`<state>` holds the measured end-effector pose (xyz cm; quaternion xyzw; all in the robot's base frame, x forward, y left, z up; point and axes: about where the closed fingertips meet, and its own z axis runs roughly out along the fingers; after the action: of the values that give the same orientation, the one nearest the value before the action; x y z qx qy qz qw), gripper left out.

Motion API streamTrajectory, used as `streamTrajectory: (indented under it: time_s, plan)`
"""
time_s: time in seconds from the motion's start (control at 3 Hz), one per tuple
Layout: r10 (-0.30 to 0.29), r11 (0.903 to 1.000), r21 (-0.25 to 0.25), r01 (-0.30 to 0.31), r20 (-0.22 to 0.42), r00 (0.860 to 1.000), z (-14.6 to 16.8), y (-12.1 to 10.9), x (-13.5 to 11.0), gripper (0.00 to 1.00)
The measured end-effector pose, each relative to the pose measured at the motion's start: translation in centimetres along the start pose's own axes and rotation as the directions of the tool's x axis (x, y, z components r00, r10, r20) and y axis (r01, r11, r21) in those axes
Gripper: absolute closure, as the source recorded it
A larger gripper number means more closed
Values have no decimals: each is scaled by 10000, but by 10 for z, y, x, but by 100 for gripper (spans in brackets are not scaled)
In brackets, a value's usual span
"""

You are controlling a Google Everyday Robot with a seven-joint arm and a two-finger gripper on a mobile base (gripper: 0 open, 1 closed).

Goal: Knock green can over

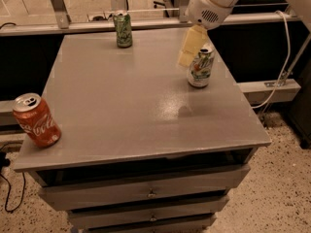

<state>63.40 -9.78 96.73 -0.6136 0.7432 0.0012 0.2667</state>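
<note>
The green can [123, 29] stands upright at the far edge of the grey table [121, 106], left of centre. My gripper [190, 46] hangs from the white arm at the upper right, above the table's right side. It is to the right of the green can, well apart from it, and partly in front of a white can [200, 67].
The white can with green and red markings stands near the right edge. A red Coca-Cola can [36, 120] stands at the near left corner. Drawers sit under the tabletop. A metal rail [146, 23] runs behind the table. A white cable [284, 57] hangs at the right.
</note>
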Motion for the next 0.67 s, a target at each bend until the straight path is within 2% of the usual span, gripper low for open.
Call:
streamTrajectory:
  time_s: [0.33, 0.67]
  plan:
    - [-1, 10000, -1, 1, 0, 10000, 0, 0, 0, 0]
    - [226, 9996, 167, -235, 529, 9983, 19, -11, -12, 0]
